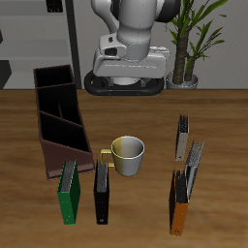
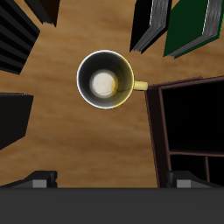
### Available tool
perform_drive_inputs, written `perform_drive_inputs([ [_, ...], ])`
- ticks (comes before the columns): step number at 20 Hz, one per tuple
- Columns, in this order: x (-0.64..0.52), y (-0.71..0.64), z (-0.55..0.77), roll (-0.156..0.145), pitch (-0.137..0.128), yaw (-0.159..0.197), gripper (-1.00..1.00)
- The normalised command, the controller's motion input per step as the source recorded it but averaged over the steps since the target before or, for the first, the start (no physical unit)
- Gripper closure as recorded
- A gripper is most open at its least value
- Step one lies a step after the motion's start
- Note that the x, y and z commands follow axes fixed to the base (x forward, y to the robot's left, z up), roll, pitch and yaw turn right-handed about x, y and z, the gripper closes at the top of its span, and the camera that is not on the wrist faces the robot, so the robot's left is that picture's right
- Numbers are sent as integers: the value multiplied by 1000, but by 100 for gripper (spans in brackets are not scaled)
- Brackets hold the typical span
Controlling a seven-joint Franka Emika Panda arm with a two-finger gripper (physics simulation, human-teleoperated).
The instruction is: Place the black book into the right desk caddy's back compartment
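The black book (image 1: 102, 192) stands upright near the table's front edge, between the green book (image 1: 68, 192) and the mug (image 1: 127, 155). It also shows in the wrist view (image 2: 150, 24) beside the green book (image 2: 192, 26). The right desk caddy (image 1: 56, 116) is a long dark maroon box running from the books toward the table's back. The wrist view shows its rim (image 2: 156, 131) and one large rectangular end bay (image 2: 194, 118); I cannot tell whether this is the back compartment. My gripper (image 1: 125, 85) (image 2: 112, 182) hangs high above the table's back, open and empty.
A cream mug (image 2: 105, 79) with a yellow handle stands in front of the gripper, beside the caddy. An orange book (image 1: 178, 201) and two more upright books (image 1: 181, 138) (image 1: 195, 165) stand on the mug's other side. A potted plant (image 1: 189, 48) stands at the back.
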Motion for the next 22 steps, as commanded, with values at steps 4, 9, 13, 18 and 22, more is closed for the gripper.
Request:
perform_drive_inputs([
  [4, 250, 1, 67, 57, 3, 2, -100],
  [9, 359, 16, 56, 42, 14, 15, -100],
  [13, 344, -89, 67, -29, -67, 14, -100],
  [18, 305, -2, -26, -9, -26, 23, -100],
  [22, 242, 4, -25, -2, 10, -2, -100],
])
